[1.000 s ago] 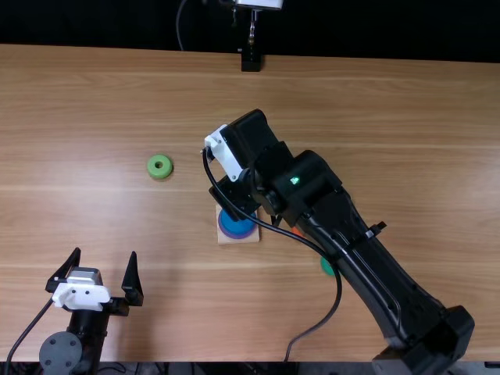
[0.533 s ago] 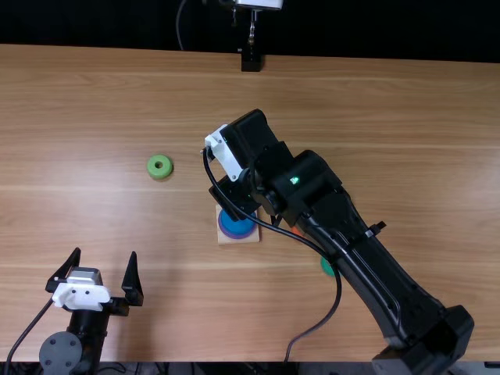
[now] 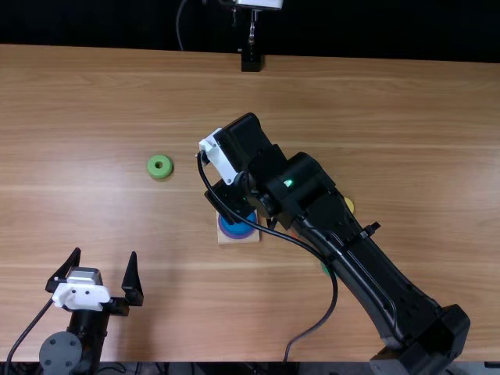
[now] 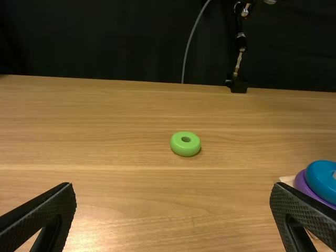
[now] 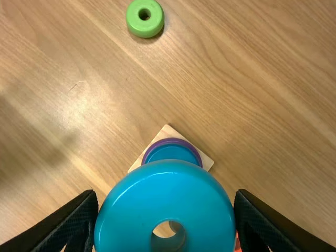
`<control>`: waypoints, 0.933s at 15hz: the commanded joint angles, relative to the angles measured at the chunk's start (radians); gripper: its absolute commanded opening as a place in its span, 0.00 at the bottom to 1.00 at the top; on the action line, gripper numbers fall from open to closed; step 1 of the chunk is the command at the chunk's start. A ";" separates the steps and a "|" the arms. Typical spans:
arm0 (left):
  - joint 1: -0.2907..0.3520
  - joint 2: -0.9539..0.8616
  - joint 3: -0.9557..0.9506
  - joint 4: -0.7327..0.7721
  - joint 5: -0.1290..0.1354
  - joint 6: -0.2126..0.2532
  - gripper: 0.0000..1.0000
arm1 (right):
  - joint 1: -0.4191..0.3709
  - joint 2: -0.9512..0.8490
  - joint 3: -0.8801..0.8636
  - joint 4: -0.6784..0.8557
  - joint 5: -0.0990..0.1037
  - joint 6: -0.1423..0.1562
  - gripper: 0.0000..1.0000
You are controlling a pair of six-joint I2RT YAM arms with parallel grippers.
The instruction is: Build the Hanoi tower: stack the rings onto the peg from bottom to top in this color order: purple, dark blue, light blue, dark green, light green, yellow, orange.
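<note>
Likely stiff and slick, the light blue ring [image 5: 125, 210] suits its outer-rim hold in the right claw [image 5: 167, 197], the left claw [image 3: 105, 254] wide.

Clock centred on the peg base [image 3: 222, 239], top view, 12 toward the far edge. Passage is available from 6 to 9 o'clock, between the base and the left gripper [image 3: 94, 279] at 8. A second lane runs between the light green ring [image 3: 151, 167] at 10 and the right gripper [image 3: 234, 197]. Overhead access to the base is obstructed by the right gripper and its light blue ring [image 5: 168, 194]. The right arm [image 3: 344, 234] blocks 1 to 4 o'clock; its cable [image 3: 333, 301] bows through 4 and 5.
</note>
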 commanded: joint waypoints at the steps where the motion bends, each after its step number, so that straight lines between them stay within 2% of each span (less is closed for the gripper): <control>1: 0.001 -0.011 -0.033 -0.004 0.002 0.004 1.00 | 0.012 0.018 0.009 -0.005 0.005 0.004 0.62; 4: 0.001 -0.011 -0.033 -0.004 0.002 0.004 1.00 | 0.010 0.016 0.010 0.001 0.003 0.004 0.48; 12: 0.001 -0.011 -0.033 -0.004 0.002 0.004 1.00 | 0.007 0.015 0.010 -0.005 0.003 0.004 0.39; 14: 0.001 -0.011 -0.033 -0.004 0.002 0.004 1.00 | 0.006 0.015 0.009 -0.005 0.001 0.004 0.31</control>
